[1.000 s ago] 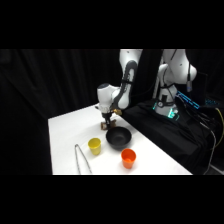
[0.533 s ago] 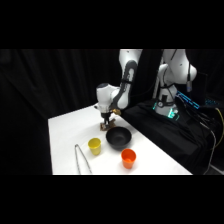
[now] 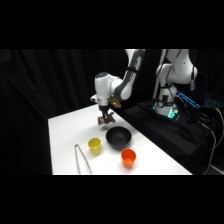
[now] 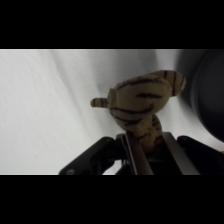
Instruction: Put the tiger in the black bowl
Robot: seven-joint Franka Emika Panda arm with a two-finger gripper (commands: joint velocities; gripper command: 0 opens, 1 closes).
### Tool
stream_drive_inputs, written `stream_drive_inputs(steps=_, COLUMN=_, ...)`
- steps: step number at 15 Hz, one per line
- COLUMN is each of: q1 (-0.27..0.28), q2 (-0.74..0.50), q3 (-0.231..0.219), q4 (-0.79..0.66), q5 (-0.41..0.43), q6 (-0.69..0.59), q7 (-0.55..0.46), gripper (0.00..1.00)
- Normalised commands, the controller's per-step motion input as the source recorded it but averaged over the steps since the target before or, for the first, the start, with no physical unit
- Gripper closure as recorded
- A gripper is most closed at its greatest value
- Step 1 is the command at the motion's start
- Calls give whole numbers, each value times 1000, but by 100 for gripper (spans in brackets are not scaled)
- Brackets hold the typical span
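Already my end effector (image 4: pixel 145 150) is clamped on the tiger (image 4: pixel 142 102), holding it off the bench (image 3: pixel 65 135) beside the black bowl's (image 3: pixel 118 138) far rim. Pickup looks done; carrying it over the bowl and releasing probably remain.

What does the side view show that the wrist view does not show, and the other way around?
Only the side view shows the yellow cup, the orange cup, the metal tongs and the arm's base.

Only the wrist view shows the tiger's dark stripes and the two fingers closed on its lower part.

Both show the gripper holding the tiger above the white table, beside the black bowl, which in the wrist view is just a dark edge at the right.
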Motion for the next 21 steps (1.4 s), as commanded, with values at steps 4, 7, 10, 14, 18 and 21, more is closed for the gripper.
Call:
stream_drive_inputs(steps=4, q1=64, q2=-564, q3=65, q4=-260, q5=-336, q6=-312, q7=232, gripper=92)
stream_drive_inputs(steps=7, q1=27, q2=-532, q3=231, q4=-375, q5=-158, q6=-163, q7=190, gripper=92)
stream_drive_inputs(steps=10, q1=58, q2=-549, q3=274, q4=-371, q5=-45, q6=-123, q7=166, gripper=92)
stream_drive_inputs(steps=14, q1=64, q2=-394, q3=236, q4=-227, q5=142, q6=-30, q7=35, gripper=92)
stream_drive_inputs(steps=18, q1=43, q2=-68, q3=116, q4=-59, q5=242, q6=159, q7=-111, gripper=92)
stream_drive_inputs(steps=21, q1=4, q2=220, q3=34, q4=18, q5=185, q6=321, q7=-168, gripper=92)
